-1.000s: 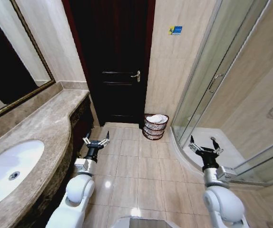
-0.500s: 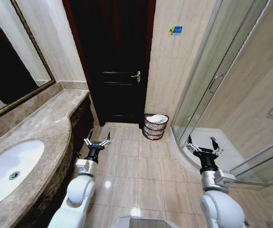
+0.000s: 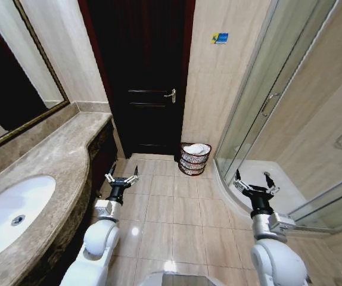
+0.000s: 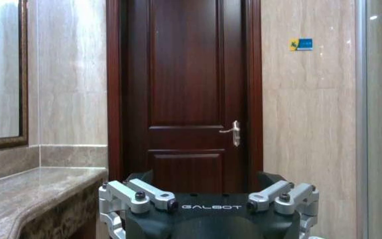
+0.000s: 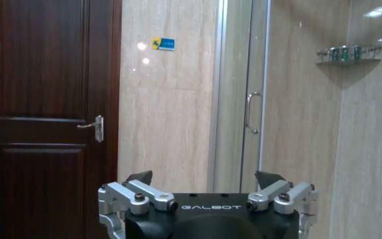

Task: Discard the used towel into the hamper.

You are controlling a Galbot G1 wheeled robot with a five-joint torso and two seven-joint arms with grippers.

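Observation:
The hamper [image 3: 194, 159], a small dark wicker basket, stands on the floor by the wall right of the door. A white towel [image 3: 198, 149] lies bunched inside it at the rim. My left gripper [image 3: 121, 175] hovers open and empty over the floor tiles beside the vanity, well short of the hamper. My right gripper [image 3: 254, 182] is also open and empty, raised near the shower tray edge. In the left wrist view the left gripper [image 4: 206, 183] points at the door; in the right wrist view the right gripper [image 5: 204, 180] points at the wall beside the shower.
A marble vanity counter [image 3: 52, 155] with a white sink [image 3: 7, 211] runs along the left. A dark closed door [image 3: 141, 77] is straight ahead. The glass shower enclosure [image 3: 278, 101] and its raised tray [image 3: 266, 185] take the right. Open floor tiles [image 3: 177, 208] lie between.
The right gripper rose slightly and shifted a little left over the second. The left gripper stayed where it was. The hamper and towel stayed put.

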